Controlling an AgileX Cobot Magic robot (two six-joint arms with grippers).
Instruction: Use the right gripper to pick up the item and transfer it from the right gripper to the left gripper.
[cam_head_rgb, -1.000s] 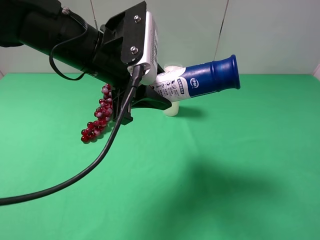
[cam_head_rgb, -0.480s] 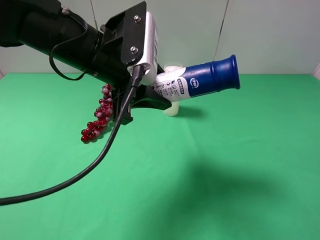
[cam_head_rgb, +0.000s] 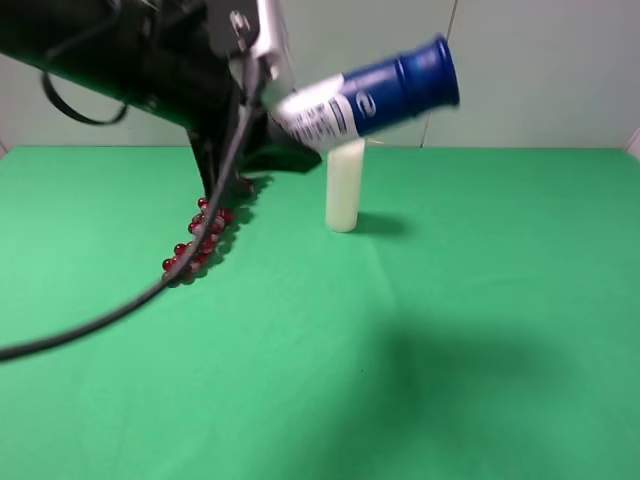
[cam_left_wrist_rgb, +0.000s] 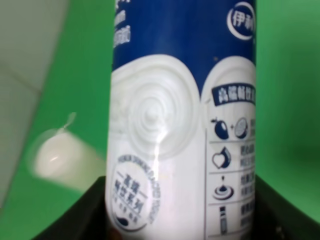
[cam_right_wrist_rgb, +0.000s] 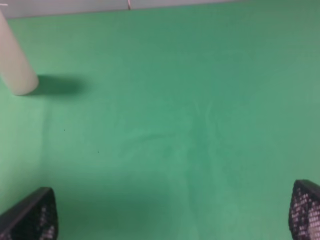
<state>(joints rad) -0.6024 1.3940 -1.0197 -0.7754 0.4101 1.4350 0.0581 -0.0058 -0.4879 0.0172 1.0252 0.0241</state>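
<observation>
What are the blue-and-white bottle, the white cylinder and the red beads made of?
The bottle looks like plastic with a glossy printed sleeve: light glints off it. The white cylinder looks matte and waxy, probably a candle. The red beads shine like glass or glossy plastic; I cannot tell which.

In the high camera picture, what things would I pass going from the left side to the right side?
Red grape bunch → white candle → the bottle, held up in the air, its dark blue cap farthest right.
</observation>
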